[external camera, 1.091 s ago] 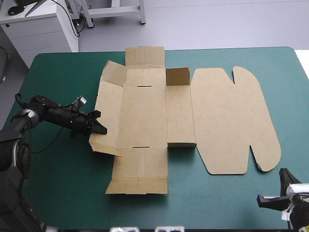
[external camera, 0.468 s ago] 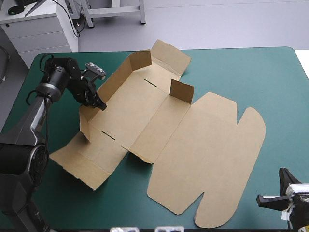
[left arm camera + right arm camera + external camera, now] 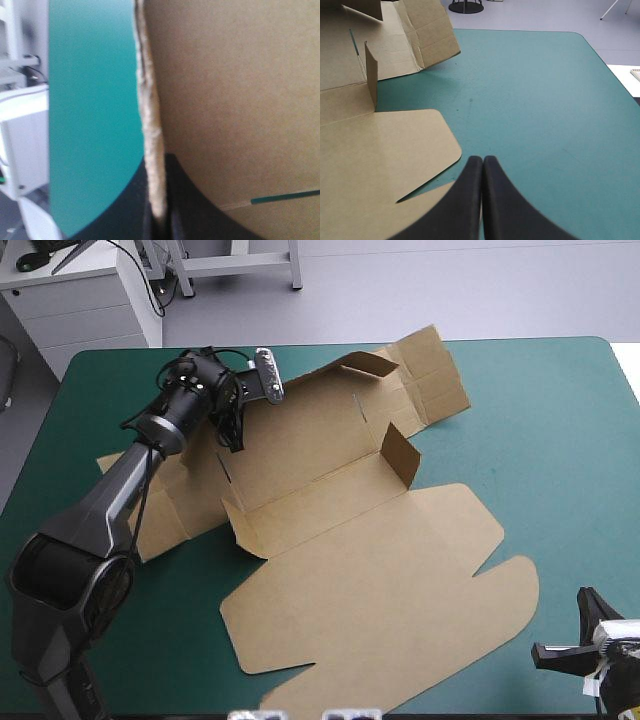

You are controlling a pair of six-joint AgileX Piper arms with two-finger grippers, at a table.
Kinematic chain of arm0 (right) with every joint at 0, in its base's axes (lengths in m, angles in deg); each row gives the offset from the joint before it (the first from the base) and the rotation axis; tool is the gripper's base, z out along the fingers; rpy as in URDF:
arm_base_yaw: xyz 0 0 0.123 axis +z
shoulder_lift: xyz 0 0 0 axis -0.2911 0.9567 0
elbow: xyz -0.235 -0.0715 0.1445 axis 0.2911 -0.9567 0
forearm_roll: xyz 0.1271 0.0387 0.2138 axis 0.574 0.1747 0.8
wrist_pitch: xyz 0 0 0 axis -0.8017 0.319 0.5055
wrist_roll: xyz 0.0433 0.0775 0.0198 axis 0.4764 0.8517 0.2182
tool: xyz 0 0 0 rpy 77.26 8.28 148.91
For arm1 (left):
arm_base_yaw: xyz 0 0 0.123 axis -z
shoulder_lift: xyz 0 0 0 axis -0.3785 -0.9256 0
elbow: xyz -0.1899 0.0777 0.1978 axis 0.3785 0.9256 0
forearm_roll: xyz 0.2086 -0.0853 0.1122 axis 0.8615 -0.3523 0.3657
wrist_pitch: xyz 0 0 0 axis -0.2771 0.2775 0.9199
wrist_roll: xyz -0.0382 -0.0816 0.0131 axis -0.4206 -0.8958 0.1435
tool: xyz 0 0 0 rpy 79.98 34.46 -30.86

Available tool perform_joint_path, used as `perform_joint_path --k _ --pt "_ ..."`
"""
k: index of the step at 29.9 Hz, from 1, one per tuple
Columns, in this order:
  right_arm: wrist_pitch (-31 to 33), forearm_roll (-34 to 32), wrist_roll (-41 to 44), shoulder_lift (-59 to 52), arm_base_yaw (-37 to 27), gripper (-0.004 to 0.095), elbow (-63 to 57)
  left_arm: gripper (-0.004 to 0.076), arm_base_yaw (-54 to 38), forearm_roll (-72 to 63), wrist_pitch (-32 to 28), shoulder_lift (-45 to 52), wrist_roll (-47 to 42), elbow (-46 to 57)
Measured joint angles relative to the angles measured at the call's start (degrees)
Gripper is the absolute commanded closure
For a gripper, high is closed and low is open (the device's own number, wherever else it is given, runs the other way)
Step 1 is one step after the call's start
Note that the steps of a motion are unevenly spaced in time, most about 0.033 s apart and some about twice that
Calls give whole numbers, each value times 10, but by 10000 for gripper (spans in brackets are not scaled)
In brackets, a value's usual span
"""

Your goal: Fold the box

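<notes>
The brown box (image 3: 350, 580) is a cut sheet lying slantwise on the teal-green cover (image 3: 540, 430), its big lid (image 3: 400, 600) flat toward the front. One long wall stands raised near the far left, and a small flap (image 3: 402, 455) is upright in the middle. My left gripper (image 3: 233, 438) is shut on that raised wall. In the left wrist view the board's edge (image 3: 150, 110) runs between the black fingers (image 3: 190, 210). My right gripper (image 3: 585, 598) rests shut at the front right corner. Its fingertips (image 3: 483, 159) are just beside the lid's rounded corner (image 3: 385, 145) and touch nothing.
The box's end flaps (image 3: 430, 375) reach close to the table's far edge (image 3: 520, 339). Another flap (image 3: 150, 510) lies near the left edge. Teal-green cover (image 3: 540, 100) stretches ahead of my right gripper to the rounded far right corner.
My left gripper has swung from the left side toward the far left, dragging the box round clockwise. The lid now points to the front right. The right gripper has not moved.
</notes>
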Motion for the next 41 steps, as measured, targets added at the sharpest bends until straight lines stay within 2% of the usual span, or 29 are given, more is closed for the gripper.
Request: perform_joint_path --k 4,8,18,30,35,41 --pt "1 1 0 0 0 927 0 731 49 100 -51 -12 1 0" --pt "1 1 -1 0 0 927 0 731 96 167 -74 -15 -11 2" --pt "1 1 -2 0 0 927 0 731 200 325 -77 -4 -112 75" --pt "1 1 -2 0 0 927 0 731 272 626 -140 123 -392 339" --pt "2 3 -2 0 0 927 0 731 273 711 -169 178 -421 441" --pt "2 3 -2 0 0 927 0 731 272 784 -182 205 -472 491"
